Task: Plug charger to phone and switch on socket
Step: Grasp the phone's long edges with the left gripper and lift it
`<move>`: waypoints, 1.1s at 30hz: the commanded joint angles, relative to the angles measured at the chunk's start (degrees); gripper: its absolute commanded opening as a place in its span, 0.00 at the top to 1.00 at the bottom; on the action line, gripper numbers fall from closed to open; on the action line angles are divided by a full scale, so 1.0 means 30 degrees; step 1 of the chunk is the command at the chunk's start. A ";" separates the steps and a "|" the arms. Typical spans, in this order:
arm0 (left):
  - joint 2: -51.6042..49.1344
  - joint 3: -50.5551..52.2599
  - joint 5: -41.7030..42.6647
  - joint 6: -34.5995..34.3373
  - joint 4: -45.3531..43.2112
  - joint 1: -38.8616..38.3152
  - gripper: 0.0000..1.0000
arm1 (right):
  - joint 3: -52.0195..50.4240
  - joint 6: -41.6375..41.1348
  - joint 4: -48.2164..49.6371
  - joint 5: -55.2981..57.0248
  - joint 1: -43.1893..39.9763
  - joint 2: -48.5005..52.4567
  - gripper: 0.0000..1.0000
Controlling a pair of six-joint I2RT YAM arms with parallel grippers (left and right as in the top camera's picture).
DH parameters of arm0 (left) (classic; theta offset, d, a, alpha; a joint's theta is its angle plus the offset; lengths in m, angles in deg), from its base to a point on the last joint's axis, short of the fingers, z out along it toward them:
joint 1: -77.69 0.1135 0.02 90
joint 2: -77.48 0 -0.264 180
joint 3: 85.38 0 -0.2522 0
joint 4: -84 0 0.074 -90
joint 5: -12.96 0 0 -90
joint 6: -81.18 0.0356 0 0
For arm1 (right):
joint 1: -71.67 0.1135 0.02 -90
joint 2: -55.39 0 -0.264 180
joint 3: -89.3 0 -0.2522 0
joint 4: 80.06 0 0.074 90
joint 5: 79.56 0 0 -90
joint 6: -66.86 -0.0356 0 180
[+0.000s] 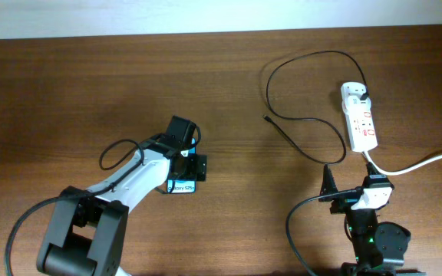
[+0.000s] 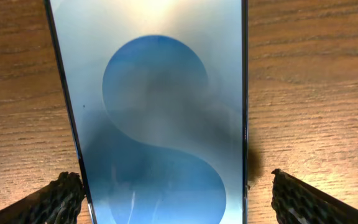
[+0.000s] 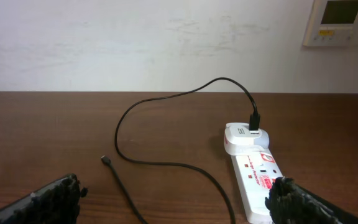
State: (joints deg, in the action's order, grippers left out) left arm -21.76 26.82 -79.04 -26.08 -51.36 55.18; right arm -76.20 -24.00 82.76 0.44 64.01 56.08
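Note:
The phone lies flat on the wooden table with its blue swirl screen up. In the overhead view only its lower end with the dark text shows under my left gripper. My left gripper is open and straddles the phone, one finger on each long edge, with a gap at the right finger. The charger cable loops across the table. Its connector tip lies loose, and it also shows in the right wrist view. Its black plug sits in the socket. My right gripper is open and empty, just in front of the socket.
The socket's thick white cord runs off to the right edge of the table. A white wall stands behind the table, with a control panel on it. Bare wood lies between the phone and the cable tip.

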 commanded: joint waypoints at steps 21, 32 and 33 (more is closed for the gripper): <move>-0.0015 0.2186 0.1392 -0.0532 -0.0233 -0.0036 0.52 | -0.0138 -0.0015 -0.0066 0.0109 0.0175 -0.0109 0.02; 0.3169 -0.6215 0.1384 -0.0525 0.6499 -0.0036 0.56 | -0.0138 -0.0015 -0.0066 0.0109 0.0175 -0.0109 0.02; 0.3752 -0.6900 0.1384 -0.0525 0.7264 -0.0036 0.56 | -0.0138 -0.0015 -0.0066 0.0109 0.0175 -0.0109 0.02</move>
State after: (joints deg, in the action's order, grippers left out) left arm -15.49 11.08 -75.50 -26.93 -32.15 55.03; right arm -76.20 -24.00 82.78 0.44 64.01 56.08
